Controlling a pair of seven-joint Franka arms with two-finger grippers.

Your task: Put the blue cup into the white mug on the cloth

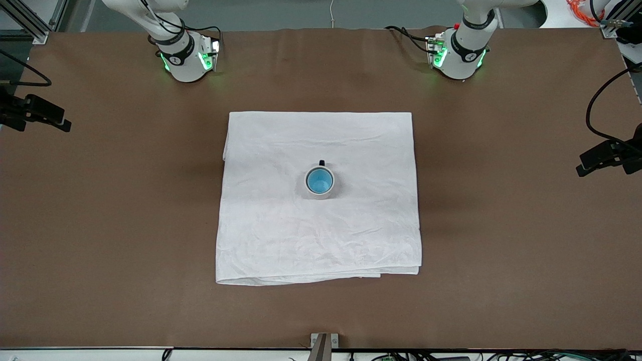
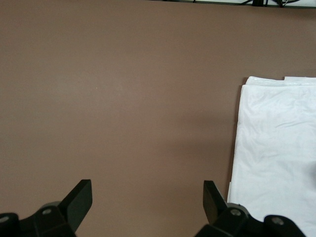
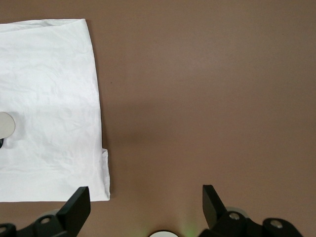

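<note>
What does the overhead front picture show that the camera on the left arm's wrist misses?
Only the front view shows the blue cup sitting inside the white mug, near the middle of the cloth, plus both arm bases along the table's edge.

Both views show the left claw, open, hanging over bare brown table beside the cloth; nothing is in it.

Both show the wrinkled white cloth and the brown table.

table (image 1: 100, 225): brown, matte | floor (image 1: 301, 12): grey | light: even
</note>
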